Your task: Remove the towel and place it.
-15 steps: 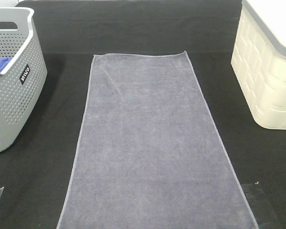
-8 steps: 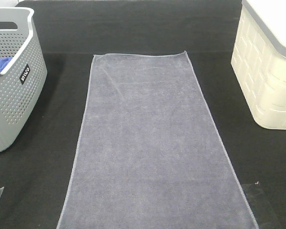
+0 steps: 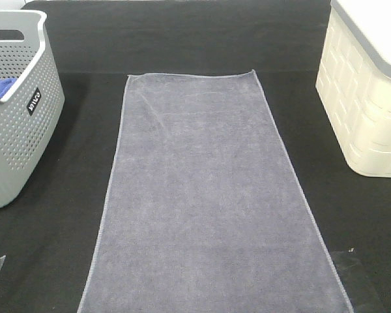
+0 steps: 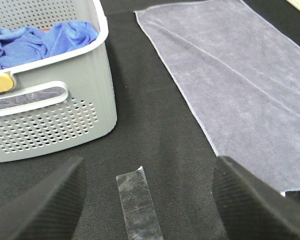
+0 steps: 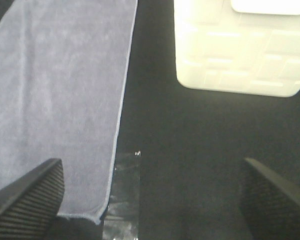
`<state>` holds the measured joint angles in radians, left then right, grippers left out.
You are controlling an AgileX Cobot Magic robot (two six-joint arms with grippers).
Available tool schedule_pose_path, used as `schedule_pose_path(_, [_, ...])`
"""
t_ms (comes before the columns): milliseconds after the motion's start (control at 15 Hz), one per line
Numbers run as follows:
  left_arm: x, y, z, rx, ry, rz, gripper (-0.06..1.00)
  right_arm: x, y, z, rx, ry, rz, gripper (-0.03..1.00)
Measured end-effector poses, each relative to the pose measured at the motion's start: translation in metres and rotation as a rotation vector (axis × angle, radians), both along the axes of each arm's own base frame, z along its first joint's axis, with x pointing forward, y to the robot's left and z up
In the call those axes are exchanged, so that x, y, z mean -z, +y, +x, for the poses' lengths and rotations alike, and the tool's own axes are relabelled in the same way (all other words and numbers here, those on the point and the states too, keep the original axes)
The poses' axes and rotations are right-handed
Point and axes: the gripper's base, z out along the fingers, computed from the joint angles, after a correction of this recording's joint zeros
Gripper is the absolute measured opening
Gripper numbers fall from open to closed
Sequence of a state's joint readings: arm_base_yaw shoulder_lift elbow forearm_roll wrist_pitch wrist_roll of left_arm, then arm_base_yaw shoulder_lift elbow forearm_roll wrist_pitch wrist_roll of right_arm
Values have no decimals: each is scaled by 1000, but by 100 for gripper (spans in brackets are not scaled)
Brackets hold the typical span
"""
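Observation:
The grey-lavender towel [image 3: 205, 195] lies spread flat on the black table, long side running from the back to the front edge. It also shows in the left wrist view [image 4: 240, 85] and the right wrist view [image 5: 55, 100]. Neither gripper appears in the exterior high view. My left gripper [image 4: 147, 200] is open and empty above the black cloth between the grey basket and the towel's edge. My right gripper [image 5: 150, 200] is open and empty above the black cloth beside the towel's near right corner.
A grey perforated basket [image 3: 19, 130] stands at the left with a bright blue cloth [image 4: 40, 40] inside. A cream basket [image 3: 365, 98] stands at the right. Clear tape strips [image 4: 135, 205] [image 5: 122, 200] lie on the black table [image 3: 182, 39].

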<state>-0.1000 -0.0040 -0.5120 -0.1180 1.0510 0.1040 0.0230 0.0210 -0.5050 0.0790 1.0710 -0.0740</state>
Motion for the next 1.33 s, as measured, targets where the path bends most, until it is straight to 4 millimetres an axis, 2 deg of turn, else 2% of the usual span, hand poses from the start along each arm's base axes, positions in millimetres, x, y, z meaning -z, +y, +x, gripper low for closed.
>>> schedule_pose_path(1333, [0, 0, 0, -9, 0, 0, 68, 0, 0, -4, 0, -27, 1, 87])
